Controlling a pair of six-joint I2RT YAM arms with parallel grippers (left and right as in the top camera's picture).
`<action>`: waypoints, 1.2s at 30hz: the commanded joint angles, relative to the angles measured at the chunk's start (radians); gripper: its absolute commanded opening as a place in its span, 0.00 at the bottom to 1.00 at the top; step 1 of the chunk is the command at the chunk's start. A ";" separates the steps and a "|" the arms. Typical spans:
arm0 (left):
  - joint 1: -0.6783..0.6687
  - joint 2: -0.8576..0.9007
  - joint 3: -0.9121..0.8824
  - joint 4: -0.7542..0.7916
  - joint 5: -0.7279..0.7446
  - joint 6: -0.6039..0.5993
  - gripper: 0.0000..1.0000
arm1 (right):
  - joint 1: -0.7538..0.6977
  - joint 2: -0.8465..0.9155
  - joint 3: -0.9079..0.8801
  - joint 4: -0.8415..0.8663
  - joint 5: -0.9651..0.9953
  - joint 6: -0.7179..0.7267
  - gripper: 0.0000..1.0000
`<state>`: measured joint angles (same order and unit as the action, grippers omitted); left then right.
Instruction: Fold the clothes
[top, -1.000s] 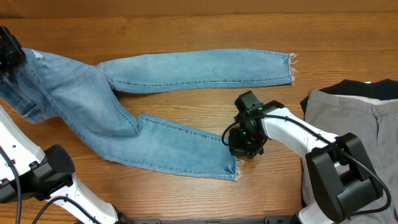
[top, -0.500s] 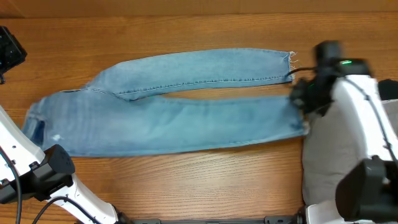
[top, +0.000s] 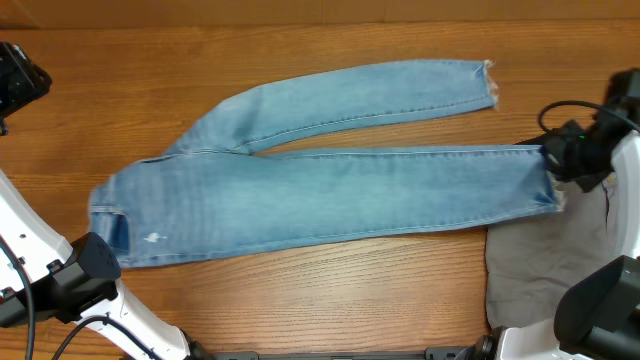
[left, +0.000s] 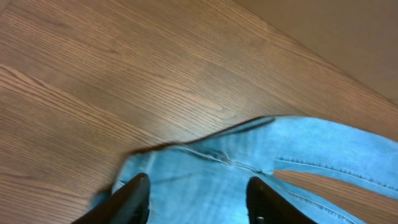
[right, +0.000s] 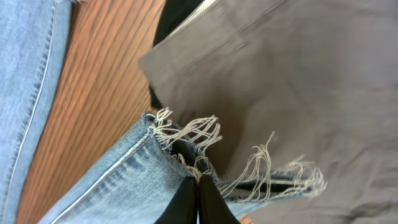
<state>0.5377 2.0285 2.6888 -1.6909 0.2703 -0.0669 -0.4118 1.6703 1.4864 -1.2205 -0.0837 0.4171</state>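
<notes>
**Right wrist view, nearest the lens.** The right hand (right: 198, 186) is clenched on the frayed ankle hem (right: 186, 134) of the light blue jeans (top: 330, 195). Loose threads fan out over the grey trousers (right: 298, 81) lying beneath. A black garment (right: 177, 18) shows past the trousers' edge at the upper middle of the frame.

**Overhead view.** The jeans lie flat across the middle of the wooden surface (top: 300, 300), waist at lower left. The held leg reaches the right edge, and the other leg angles toward the upper right, apart from it. At the far upper left, the left hand (top: 15, 85) is apart from the cloth, its fingers (left: 134, 199) spread and holding nothing.

**Handling.** The denim is judged soft yet fairly heavy. It should drape, drag on the wood and keep no shape unaided. Thick seams, hems and the waistband offer the surest pinch points.
</notes>
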 joint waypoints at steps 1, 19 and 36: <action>-0.018 -0.033 -0.045 0.002 0.011 0.023 0.57 | -0.030 -0.010 0.063 0.014 -0.024 -0.040 0.04; -0.114 0.009 -0.585 0.121 -0.090 0.040 0.59 | 0.129 -0.010 0.073 -0.121 -0.267 -0.190 0.56; 0.014 0.010 -1.025 0.257 -0.152 -0.047 0.54 | 0.401 -0.008 0.072 -0.118 -0.277 -0.186 0.58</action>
<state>0.5198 2.0300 1.7184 -1.4620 0.0536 -0.1051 -0.0429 1.6703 1.5261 -1.3445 -0.3523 0.2375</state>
